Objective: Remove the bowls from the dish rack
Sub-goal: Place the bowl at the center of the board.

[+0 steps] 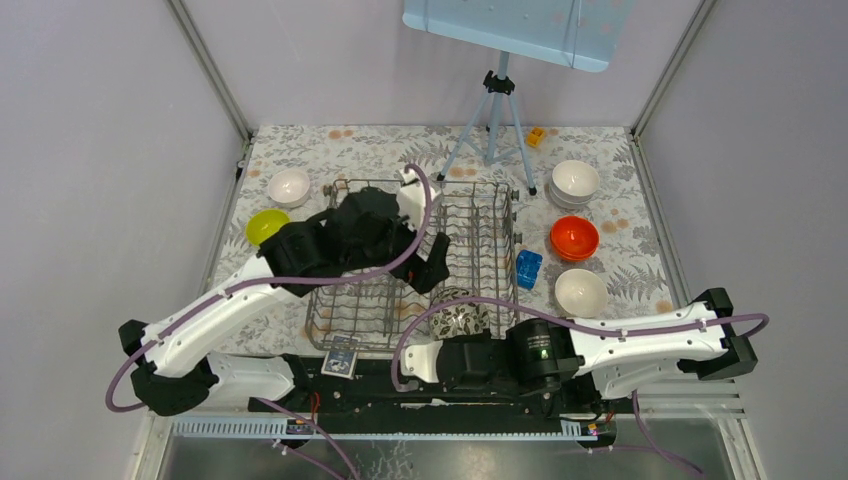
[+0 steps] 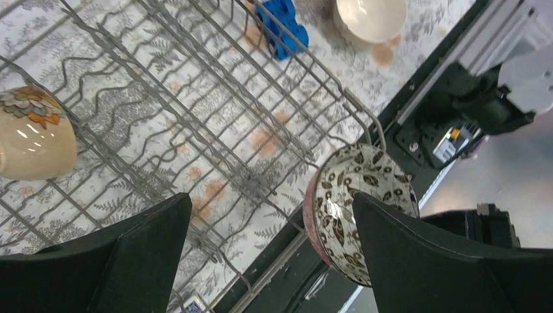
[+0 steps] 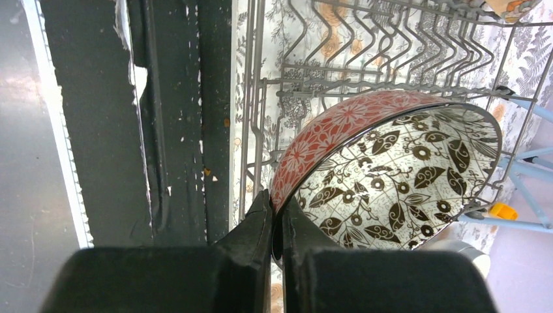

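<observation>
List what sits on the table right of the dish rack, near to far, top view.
cream bowl → orange-red bowl → white bowl → small yellow block. The blue block is left out: it overlaps the first two in depth.

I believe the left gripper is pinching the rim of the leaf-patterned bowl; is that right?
Not quite: it is the right gripper that is pinching the rim of the leaf-patterned bowl, as the right wrist view shows.
</observation>
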Action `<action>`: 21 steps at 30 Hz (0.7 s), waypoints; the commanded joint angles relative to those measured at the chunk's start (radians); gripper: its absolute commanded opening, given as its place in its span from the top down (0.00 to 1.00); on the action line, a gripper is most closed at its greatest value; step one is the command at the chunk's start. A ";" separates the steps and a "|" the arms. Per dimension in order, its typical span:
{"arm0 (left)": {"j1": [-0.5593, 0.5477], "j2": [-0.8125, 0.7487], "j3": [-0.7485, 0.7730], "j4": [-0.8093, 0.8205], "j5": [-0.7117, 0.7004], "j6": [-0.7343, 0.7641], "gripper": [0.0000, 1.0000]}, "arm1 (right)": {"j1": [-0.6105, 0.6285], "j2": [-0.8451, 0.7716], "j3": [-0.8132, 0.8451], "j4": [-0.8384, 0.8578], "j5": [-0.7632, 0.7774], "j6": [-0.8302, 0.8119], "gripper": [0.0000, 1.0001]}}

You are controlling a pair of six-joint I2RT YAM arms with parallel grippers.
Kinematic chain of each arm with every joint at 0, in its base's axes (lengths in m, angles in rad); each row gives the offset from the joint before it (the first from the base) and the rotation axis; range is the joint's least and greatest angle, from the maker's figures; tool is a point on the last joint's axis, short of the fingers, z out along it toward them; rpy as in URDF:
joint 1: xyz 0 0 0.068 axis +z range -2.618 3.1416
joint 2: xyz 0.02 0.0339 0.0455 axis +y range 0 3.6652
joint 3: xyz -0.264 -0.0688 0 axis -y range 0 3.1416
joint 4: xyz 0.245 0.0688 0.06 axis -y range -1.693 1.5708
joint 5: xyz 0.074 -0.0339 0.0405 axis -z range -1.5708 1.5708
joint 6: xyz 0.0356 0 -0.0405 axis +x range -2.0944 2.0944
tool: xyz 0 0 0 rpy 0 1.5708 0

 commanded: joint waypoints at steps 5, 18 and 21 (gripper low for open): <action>-0.238 0.060 0.058 -0.198 -0.240 -0.025 0.06 | 0.045 0.056 0.065 -0.053 0.066 -0.063 1.00; -0.291 0.146 0.025 -0.255 -0.319 -0.071 0.25 | 0.093 0.120 0.091 -0.091 0.134 -0.071 1.00; -0.291 0.160 0.032 -0.255 -0.306 -0.073 0.33 | 0.093 0.121 0.094 -0.092 0.137 -0.068 1.00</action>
